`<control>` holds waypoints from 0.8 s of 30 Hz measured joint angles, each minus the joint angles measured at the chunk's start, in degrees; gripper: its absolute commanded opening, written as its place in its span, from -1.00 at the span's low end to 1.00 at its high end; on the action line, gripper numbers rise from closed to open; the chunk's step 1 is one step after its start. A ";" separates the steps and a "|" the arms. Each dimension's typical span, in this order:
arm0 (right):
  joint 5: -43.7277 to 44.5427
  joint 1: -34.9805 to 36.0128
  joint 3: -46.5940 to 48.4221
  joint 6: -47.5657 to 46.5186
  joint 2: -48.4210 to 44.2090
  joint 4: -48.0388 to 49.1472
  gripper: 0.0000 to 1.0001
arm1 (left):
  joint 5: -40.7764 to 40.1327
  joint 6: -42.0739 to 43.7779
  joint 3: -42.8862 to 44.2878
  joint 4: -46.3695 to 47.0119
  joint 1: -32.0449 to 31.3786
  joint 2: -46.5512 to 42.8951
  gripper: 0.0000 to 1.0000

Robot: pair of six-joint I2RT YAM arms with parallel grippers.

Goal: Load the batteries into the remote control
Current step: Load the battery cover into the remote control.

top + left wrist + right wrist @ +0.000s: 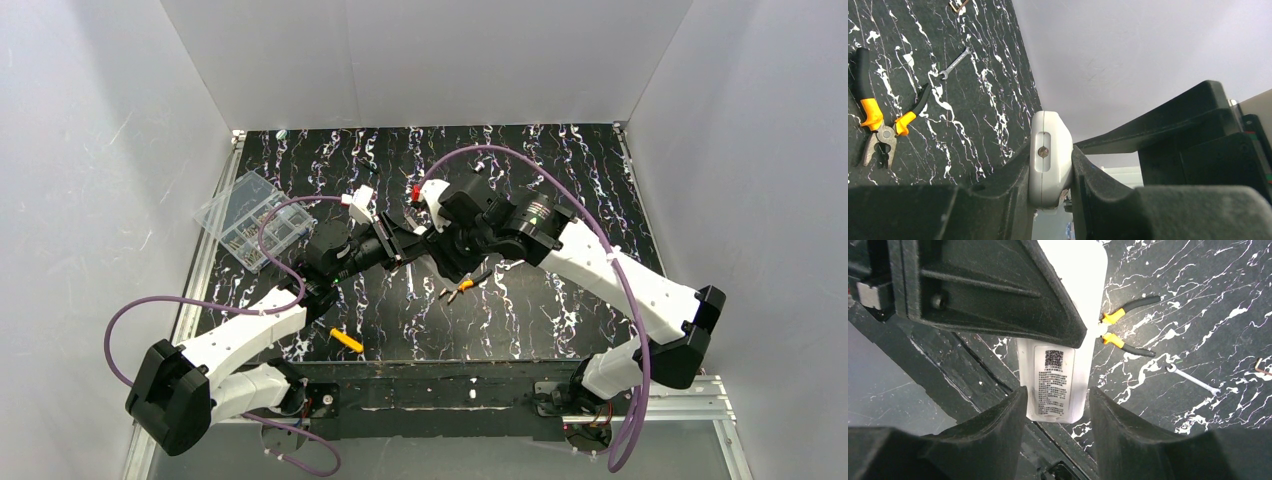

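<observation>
Left claw: the left gripper [1050, 161] was pinched on the remote [1049, 155], one black finger pressed to each broad face.
Remote: white, held up off the table [560, 170] near its middle, between the two arms. Its back, with a printed label and a square code, faced the right wrist camera.
Right claw: the right gripper [1057, 402] had a finger either side of the remote's labelled end, close against its long edges. Whether they pressed on it or stood just clear could not be told.
Pliers: yellow-and-black pliers [878, 125] lay flat on the table near the grippers, handles spread.
Wrench: a small wrench [954, 62] lay near the pliers, not touching them.
Box: a clear box [250, 218] sat at the table's left edge.
Tool: a yellow-handled tool [347, 341] lay by the front edge, beside the left arm.
</observation>
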 measured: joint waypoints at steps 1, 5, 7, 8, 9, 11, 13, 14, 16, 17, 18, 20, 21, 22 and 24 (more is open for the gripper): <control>0.07 0.00 0.28 -0.02 -0.02 0.00 0.22 | 0.04 0.00 0.00 0.00 0.00 0.00 -1.00; -0.15 0.00 1.68 0.07 -0.02 0.13 0.37 | 0.17 0.00 0.00 0.00 0.00 0.00 -1.00; -0.37 -0.02 2.29 0.11 -0.02 0.20 0.39 | 0.20 0.00 0.00 0.00 0.00 0.00 -1.00; -0.50 -0.02 2.49 0.20 -0.11 0.33 0.40 | 0.22 0.00 0.00 0.00 0.00 0.00 -1.00; -0.59 -0.02 2.58 0.28 -0.28 0.48 0.42 | 0.24 0.00 0.00 0.00 0.00 0.00 -1.00; -0.61 -0.07 2.58 0.98 -1.09 1.01 0.43 | 0.26 0.00 0.00 0.00 0.00 0.00 -1.00; -0.76 -0.39 2.25 2.23 -2.69 2.45 0.43 | 0.24 0.00 0.00 0.00 0.00 0.00 -1.00; -0.94 -0.70 1.07 3.28 -4.28 4.24 0.43 | 0.20 -0.09 0.00 0.00 0.00 0.00 -1.00; -1.60 -2.03 -2.49 6.01 -8.66 7.56 0.43 | 0.13 -0.22 0.00 0.02 0.00 0.00 -1.00; -1.99 -3.13 -4.94 7.80 -11.34 9.40 0.42 | 0.11 -0.28 0.00 0.13 0.00 0.00 -1.00; -2.34 -4.31 -7.43 9.64 -13.90 11.17 0.42 | 0.11 -0.42 0.00 0.24 0.00 0.00 -1.00; -3.58 -7.02 -13.68 14.43 -19.26 15.58 0.42 | 0.13 -0.70 0.00 0.48 0.00 0.00 -1.00; -4.02 -7.96 -15.93 16.26 -20.90 17.11 0.42 | 0.13 -0.83 0.00 0.63 0.00 0.00 -1.00; -5.03 -9.46 -19.63 19.32 -23.21 19.43 0.42 | 0.13 -1.05 0.00 0.81 0.00 0.00 -1.00; -6.40 -11.41 -24.74 23.78 -25.79 22.84 0.43 | 0.15 -1.22 0.00 1.38 0.00 0.02 -1.00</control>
